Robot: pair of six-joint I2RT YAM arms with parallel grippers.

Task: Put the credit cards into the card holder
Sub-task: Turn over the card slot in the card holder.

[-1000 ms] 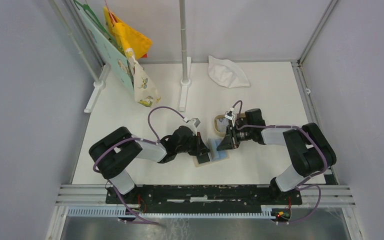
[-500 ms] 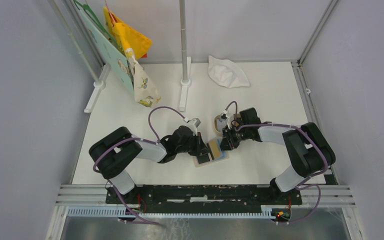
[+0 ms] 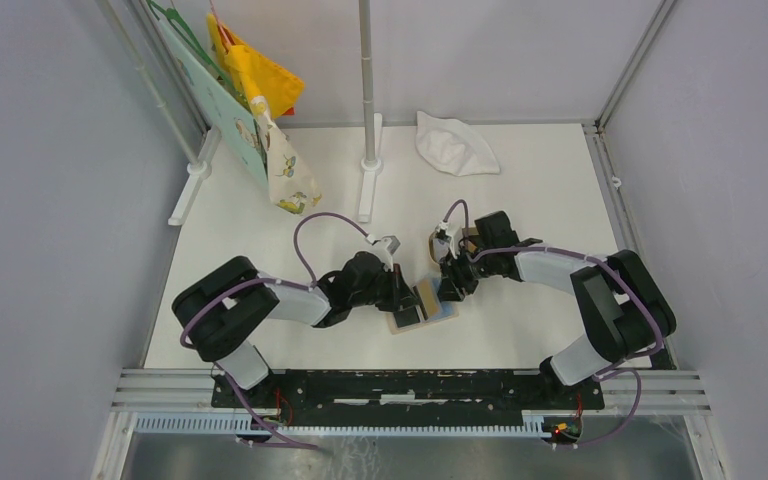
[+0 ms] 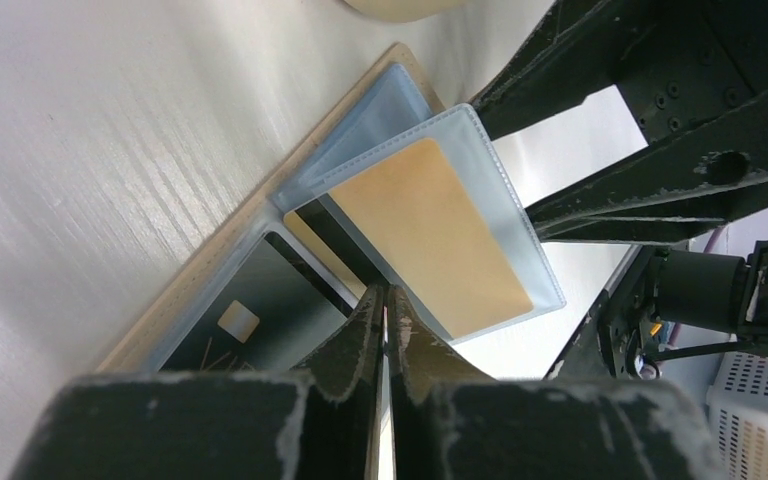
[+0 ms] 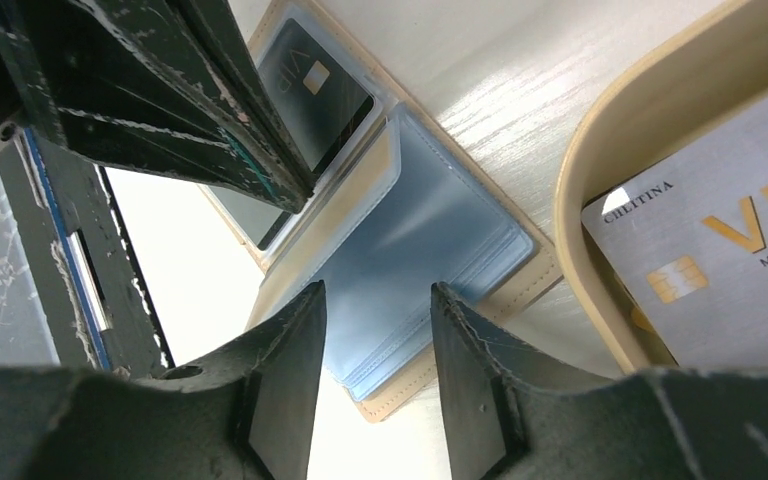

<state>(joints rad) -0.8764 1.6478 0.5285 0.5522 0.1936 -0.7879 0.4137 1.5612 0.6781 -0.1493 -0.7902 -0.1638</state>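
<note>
**Beige folding card holder (image 5: 430, 250) lies open between your arms, with the black plastic card (image 5: 310, 85) and orange plastic card (image 4: 430, 235) sleeved.**
Your left gripper (image 4: 385, 300) is clenched at the lining (nipping what, I cannot tell). Lift the empty, parted right gripper (image 5: 375, 300) straight up, then take the grey-white plastic card (image 5: 720, 260) from the tan oval tray (image 5: 600, 150), whose rim sits just beside the holder.

- A white surface (image 3: 520, 200) fills the middle of the overhead view under soft, even light.
- Plain grey walls (image 3: 50, 200) close it in at the left, right and back.
- A slim metal pole (image 3: 365, 70) stands upright at upper centre on a white foot.
- At upper left, a yellow cloth (image 3: 265, 75) and a patterned cloth (image 3: 285, 170) hang beside a pale green panel (image 3: 215, 100).
- A crumpled white cloth (image 3: 455, 143) lies near the back wall.
- A ribbed metal rail (image 3: 410, 385) runs along the bottom edge.
</note>
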